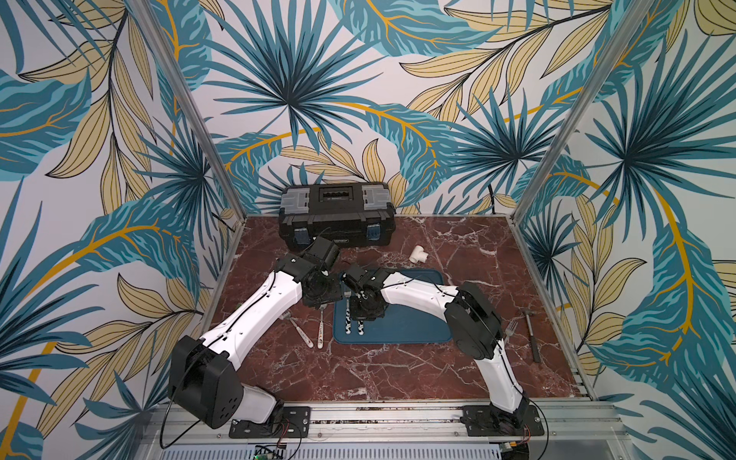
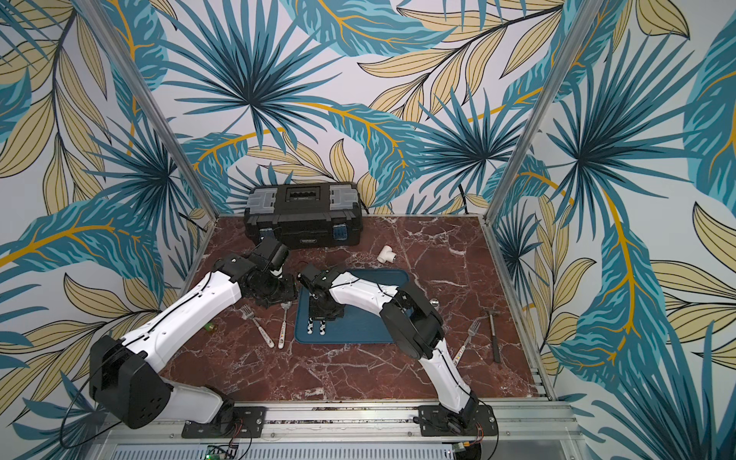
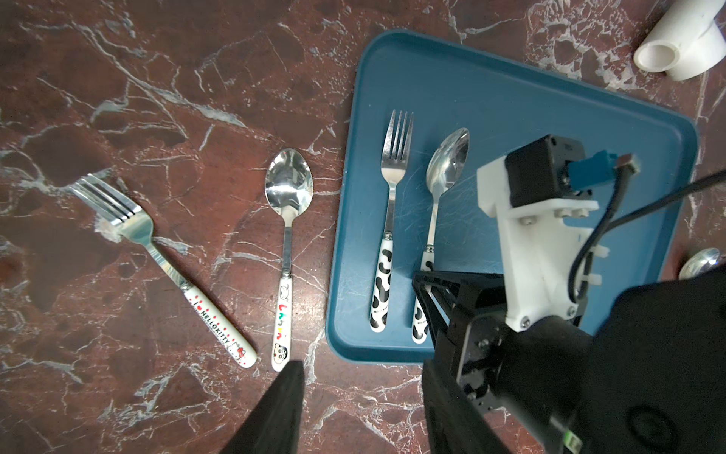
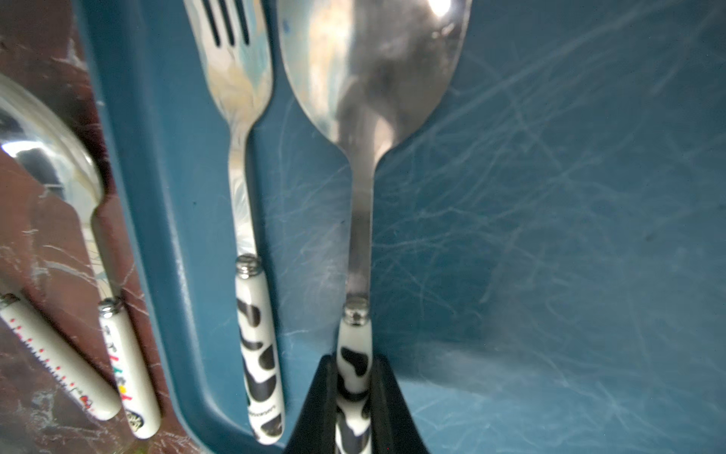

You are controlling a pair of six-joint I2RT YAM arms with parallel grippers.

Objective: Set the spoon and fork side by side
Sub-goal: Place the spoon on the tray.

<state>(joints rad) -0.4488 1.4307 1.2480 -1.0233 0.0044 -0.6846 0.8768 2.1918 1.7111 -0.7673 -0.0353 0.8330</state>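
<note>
The spoon (image 3: 440, 204) with the black-and-white cow-patch handle is lying in the blue tray (image 3: 550, 118), just beside the matching fork (image 3: 394, 188). The two are running nearly parallel, with a narrow strip of tray floor between them. The spoon is sitting on the robot's right of the fork, and both handle ends are pointing toward the robot's base. The right pincer (image 4: 352, 369) is gripping the spoon's handle, its two black fingers closed against either side of it. Whether the spoon is resting on the tray floor or hanging just above it cannot be told. The left pincer (image 3: 359, 367) is hovering by the tray's left edge, fingers parted with nothing between them. Off the tray, a Hello Kitty fork (image 3: 157, 251) and a cartoon-handled spoon (image 3: 288, 220) are lying on the red marble tabletop (image 3: 118, 118), the spoon nearer the tray. At the back a black toolbox (image 1: 336, 215) is sitting with its lid down, hiding its contents. A white pipe tee (image 3: 683, 43) is lying near the tray's far corner, and a hammer (image 1: 531, 334) is lying along the tabletop's right edge.
</note>
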